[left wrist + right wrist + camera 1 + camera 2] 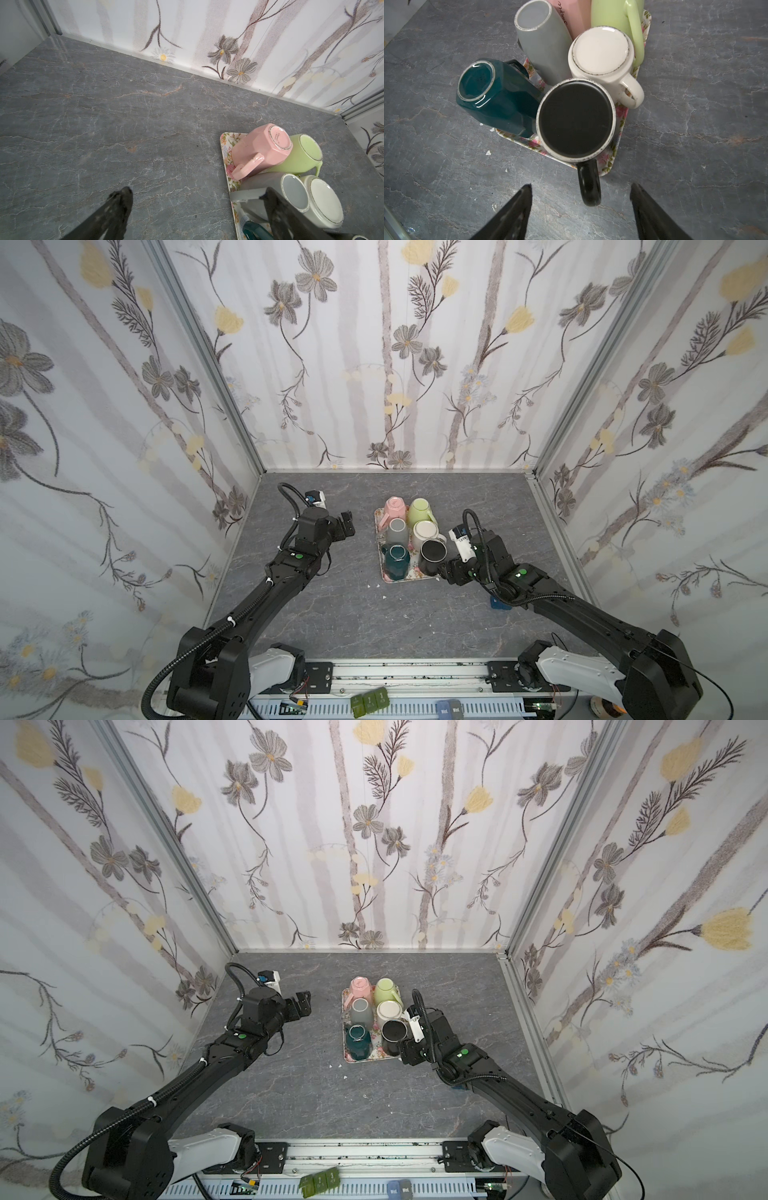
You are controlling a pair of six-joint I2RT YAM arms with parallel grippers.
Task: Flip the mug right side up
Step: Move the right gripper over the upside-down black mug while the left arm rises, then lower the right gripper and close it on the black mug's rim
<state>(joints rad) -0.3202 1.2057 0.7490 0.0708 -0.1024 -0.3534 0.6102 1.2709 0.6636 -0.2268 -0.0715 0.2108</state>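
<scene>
Reaching in: my right gripper [581,187] holds its 2 fingers spread, empty, either side of the handle [588,182] of the upside-down black ceramic mug [576,120] at the rectangular floral tray [606,168] corner nearest me, my left gripper [347,524] gaping idle, so next, I judge, I must pinch that handle, lift and flip.

I had the right tool [581,188] at the front corner of the tray [607,166], which sat on the tabletop [695,104]. Six mugs crowded the tray in two files of three. The nearest mug [576,120] stood just ahead of that tool. Its handle reached out over the tray's rim and lay between the tool's two fingers, touching neither. In the same file, farther from the tool, came the second mug [600,52], then the third mug [610,16]. The other file, on the side towards the left tool [348,524], ran the same way: fourth mug [500,99], fifth mug [542,41], sixth mug [575,18]. The left tool hung over bare tabletop, apart from the tray.
</scene>
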